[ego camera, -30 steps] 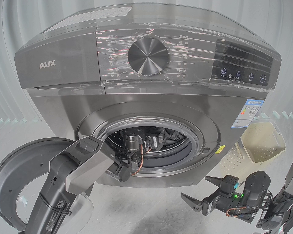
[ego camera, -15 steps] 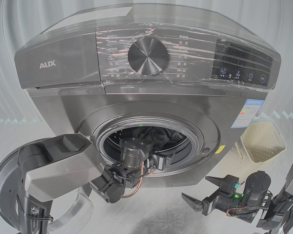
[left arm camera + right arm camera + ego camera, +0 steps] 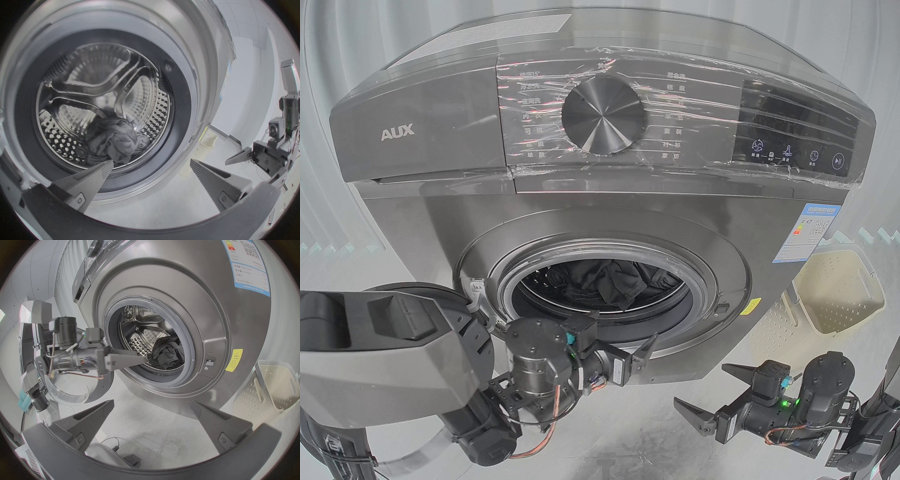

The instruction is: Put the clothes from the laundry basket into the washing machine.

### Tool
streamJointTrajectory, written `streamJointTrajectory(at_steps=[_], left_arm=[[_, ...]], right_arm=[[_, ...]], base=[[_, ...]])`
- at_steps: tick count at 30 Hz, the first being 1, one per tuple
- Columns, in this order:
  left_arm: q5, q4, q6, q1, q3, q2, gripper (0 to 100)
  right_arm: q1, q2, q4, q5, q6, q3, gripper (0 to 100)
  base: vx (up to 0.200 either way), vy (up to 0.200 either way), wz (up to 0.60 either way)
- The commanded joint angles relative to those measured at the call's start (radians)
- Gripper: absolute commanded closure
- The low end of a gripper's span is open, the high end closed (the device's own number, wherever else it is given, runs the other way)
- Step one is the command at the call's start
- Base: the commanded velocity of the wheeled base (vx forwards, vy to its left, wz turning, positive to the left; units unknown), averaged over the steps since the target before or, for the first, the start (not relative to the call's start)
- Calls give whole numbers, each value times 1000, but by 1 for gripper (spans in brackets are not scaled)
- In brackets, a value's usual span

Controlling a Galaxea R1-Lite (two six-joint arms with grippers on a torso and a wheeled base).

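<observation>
Fingers of the left gripper [image 3: 150, 162] stand wide apart with nothing between them. In the head view it sits at lower centre, just outside the lip of the porthole. The right gripper [image 3: 700, 384] hangs at the lower right of the same view, its fingers also spread and empty. It is low in front of the machine and well apart from both the opening and the basket.

Behind the left arm, at the lower left, the round door [image 3: 75, 394] is swung fully open. The washing machine [image 3: 600, 206] fills the middle of the frame. Inside its drum lies a crumpled heap of dark clothes [image 3: 606, 284], resting on the perforated floor toward the front and clear of the rubber seal.

Farthest back, at the right edge, the cream laundry basket [image 3: 837, 294] stands beside the machine's corner. No cloth shows on the part of its inside that can be seen, though its nearer lower part is hidden by the basket's own wall and rim.

With both grippers bare and the clothes already in the drum, the loading appears to be done or very nearly so. What may be left is a check of the hidden part of the basket for another piece.
</observation>
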Motion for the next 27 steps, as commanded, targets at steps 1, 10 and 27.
streamJointTrajectory(at_steps=[1,10,27], left_arm=[[28,-59,-5,-6,149,-151,0],[28,5,-25,10,344,-387,0],[54,32,-11,25,516,-605,0]], right_arm=[[-5,-26,-1,-6,3,19,0],[-72,-137,1,-9,-10,28,0],[-179,-387,194,-1,-39,69,0]], base=[[0,0,0],[0,0,0],[-129,0,0]])
